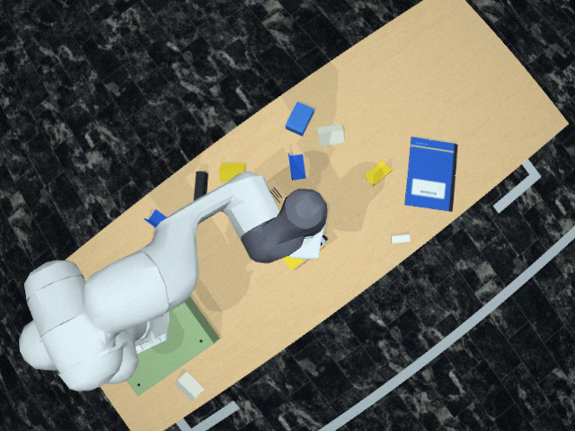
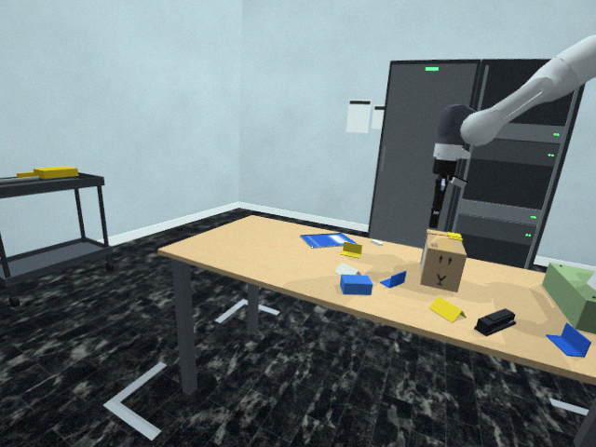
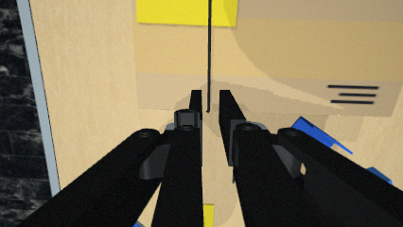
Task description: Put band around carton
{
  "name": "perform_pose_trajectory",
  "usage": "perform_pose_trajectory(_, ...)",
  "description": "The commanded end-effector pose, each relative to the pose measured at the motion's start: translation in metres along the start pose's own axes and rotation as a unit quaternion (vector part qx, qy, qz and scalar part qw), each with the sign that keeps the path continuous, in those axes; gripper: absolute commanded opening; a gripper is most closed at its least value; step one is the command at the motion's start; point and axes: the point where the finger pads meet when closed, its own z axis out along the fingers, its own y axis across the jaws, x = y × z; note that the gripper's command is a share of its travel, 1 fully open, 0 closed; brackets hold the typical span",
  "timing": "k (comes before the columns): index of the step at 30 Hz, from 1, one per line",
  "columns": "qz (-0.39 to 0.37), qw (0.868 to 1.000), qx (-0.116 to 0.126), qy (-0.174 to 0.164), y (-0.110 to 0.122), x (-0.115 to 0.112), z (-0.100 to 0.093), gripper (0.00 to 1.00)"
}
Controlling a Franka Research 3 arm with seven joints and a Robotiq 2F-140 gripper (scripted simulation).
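Note:
The carton [image 1: 277,195] [image 2: 440,271] [image 3: 161,90] stands upright and looks level on the table. The yellow corner guard [image 1: 293,262] [image 2: 454,236] [image 3: 175,11] sits on an upper edge of it. The thin black band [image 3: 209,52] crosses the carton's top and passes over the guard, looking nearly square to the carton's edges in the wrist view. Its run down the sides is hidden. My gripper [image 2: 434,224] [image 3: 210,106] points down over the carton's top, near the edge away from the guard. Its fingers are a narrow gap apart with nothing held; the band shows through the gap, beneath them.
Near the carton lie a blue angle piece [image 1: 296,166] [image 2: 395,279], a yellow one [image 1: 378,172] [image 2: 352,250], another yellow one [image 1: 231,171] [image 2: 446,308] and a black stapler [image 1: 199,185] [image 2: 495,321]. A blue block [image 1: 299,118] [image 2: 356,284] and blue binder [image 1: 430,167] lie farther off.

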Motion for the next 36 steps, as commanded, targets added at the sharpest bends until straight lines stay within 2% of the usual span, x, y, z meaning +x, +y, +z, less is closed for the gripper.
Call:
perform_pose_trajectory(1, -0.001, 1.0, -0.001, 0.0, 0.0, 0.0, 0.001, 0.18)
perform_pose_trajectory(36, -0.001, 1.0, -0.001, 0.0, 0.0, -0.001, 0.02, 0.18)
